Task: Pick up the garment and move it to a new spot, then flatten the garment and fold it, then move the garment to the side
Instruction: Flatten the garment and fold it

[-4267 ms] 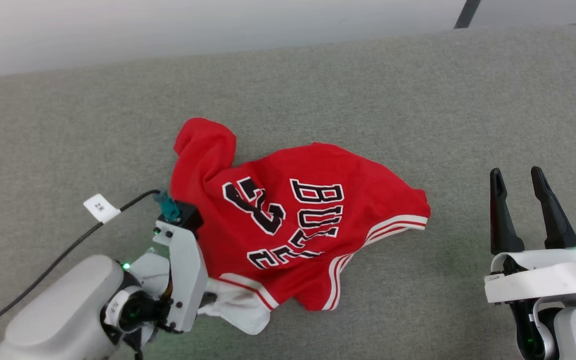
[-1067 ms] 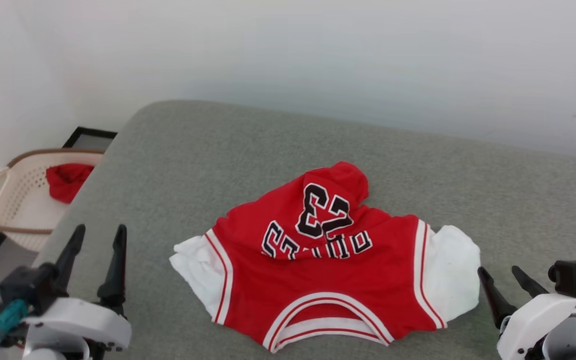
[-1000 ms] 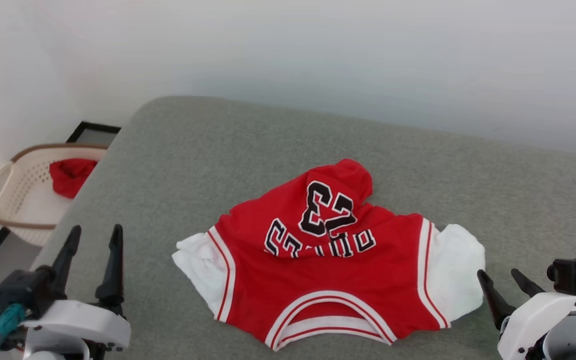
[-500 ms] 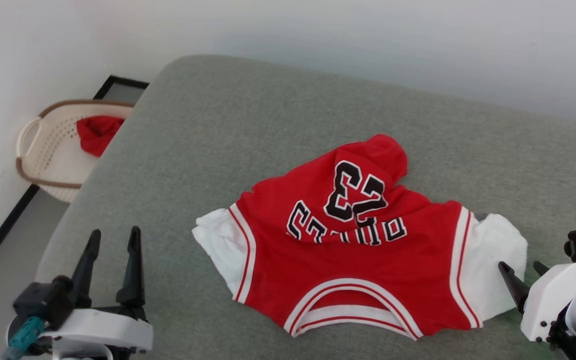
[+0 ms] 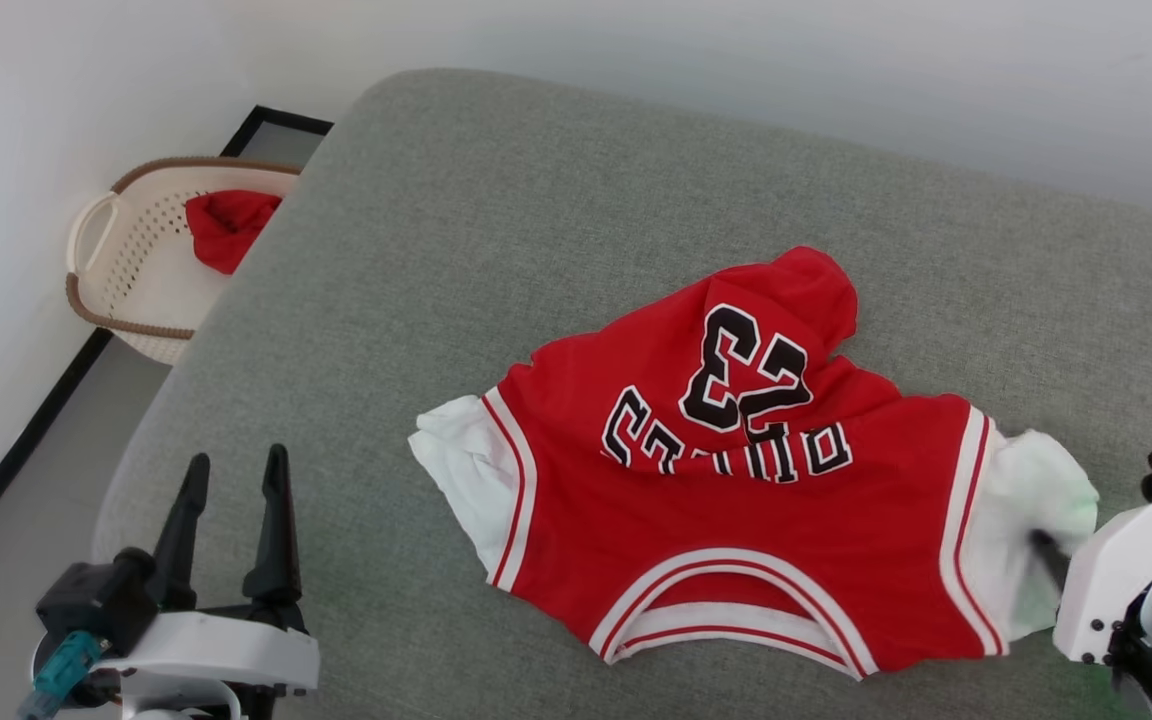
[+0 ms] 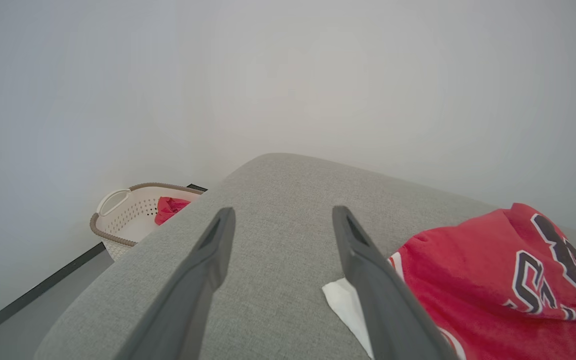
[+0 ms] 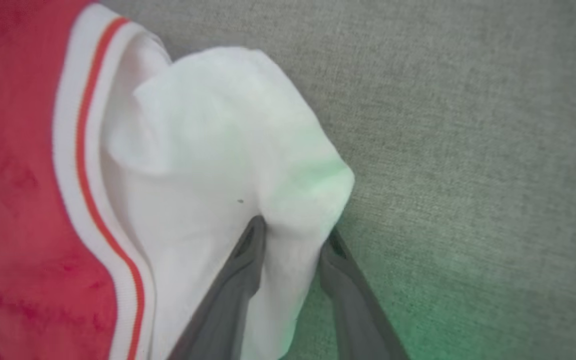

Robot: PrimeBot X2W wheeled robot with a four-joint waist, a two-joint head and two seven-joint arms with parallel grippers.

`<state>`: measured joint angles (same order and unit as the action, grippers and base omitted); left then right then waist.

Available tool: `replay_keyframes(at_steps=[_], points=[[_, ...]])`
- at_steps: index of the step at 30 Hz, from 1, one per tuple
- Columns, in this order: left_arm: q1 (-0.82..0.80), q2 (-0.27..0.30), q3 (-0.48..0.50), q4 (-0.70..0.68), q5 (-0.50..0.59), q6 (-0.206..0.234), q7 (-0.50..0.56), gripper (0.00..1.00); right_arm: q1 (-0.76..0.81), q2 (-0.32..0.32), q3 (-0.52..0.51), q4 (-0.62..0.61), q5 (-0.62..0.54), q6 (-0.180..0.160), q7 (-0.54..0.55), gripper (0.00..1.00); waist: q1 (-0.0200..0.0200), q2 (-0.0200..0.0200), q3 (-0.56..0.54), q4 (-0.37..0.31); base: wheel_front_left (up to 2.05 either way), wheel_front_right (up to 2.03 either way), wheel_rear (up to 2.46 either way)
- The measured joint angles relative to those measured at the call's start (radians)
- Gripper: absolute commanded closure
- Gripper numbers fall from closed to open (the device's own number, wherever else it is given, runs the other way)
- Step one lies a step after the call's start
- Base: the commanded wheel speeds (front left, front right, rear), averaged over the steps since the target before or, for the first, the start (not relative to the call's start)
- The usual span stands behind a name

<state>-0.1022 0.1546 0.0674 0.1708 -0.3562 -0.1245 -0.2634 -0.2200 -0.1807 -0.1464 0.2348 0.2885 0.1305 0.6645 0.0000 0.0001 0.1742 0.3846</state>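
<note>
The garment (image 5: 736, 520), a red jersey with white sleeves and a black "23", lies crumpled on the grey cushion (image 5: 536, 200), collar toward me. Its lower half is folded up over the chest. My right gripper (image 5: 1049, 553) is at the garment's right white sleeve (image 7: 208, 140). In the right wrist view its fingers pinch a bunched fold of that sleeve at the right gripper (image 7: 294, 227). My left gripper (image 5: 238, 458) stands open above the cushion, left of the garment's other sleeve and apart from it. The left wrist view shows the left gripper (image 6: 283, 212) with nothing in it and the garment (image 6: 493, 280) at lower right.
A cream laundry basket (image 5: 96, 270) with a small plain red cloth (image 5: 226, 225) in it stands on the floor past the cushion's left end. It is also in the left wrist view as the basket (image 6: 118, 200). A pale wall runs behind the cushion.
The head camera has turned, shifting the whole picture. My right gripper has gone forward onto the right white sleeve and its fingers have closed in on it. The left gripper has opened.
</note>
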Motion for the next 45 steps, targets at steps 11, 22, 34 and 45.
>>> replay_keyframes(at_steps=[11, 22, 34, 45], points=[[0.004, -0.005, 0.012, 0.003, 0.005, -0.005, 0.0, 0.0, -0.043, -0.026, -0.002, 0.026, 0.002, 0.001, -0.01, 1.0, 0.0, 0.0, -0.008, -0.022, 0.0, 0.0, 0.0], [0.03, 0.019, -0.002, -0.006, -0.005, -0.005, 0.0, 0.0, -0.056, -0.119, -0.039, -0.032, 0.023, 0.001, 0.039, 1.0, 0.0, 0.0, -0.044, -0.089, 0.0, 0.0, 0.0], [0.037, 0.046, -0.026, -0.003, -0.014, -0.005, 0.0, 0.0, 0.009, -0.175, -0.174, -0.05, 0.0, 0.001, 0.078, 1.0, 0.0, 0.0, -0.076, -0.168, 0.0, 0.0, 0.0], [0.031, 0.089, -0.057, -0.001, -0.03, -0.005, 0.0, 0.0, -0.014, -0.138, -0.163, 0.0, -0.002, 0.001, 0.002, 0.0, 0.0, 0.0, -0.063, -0.213, 0.0, 0.0, 0.0]])
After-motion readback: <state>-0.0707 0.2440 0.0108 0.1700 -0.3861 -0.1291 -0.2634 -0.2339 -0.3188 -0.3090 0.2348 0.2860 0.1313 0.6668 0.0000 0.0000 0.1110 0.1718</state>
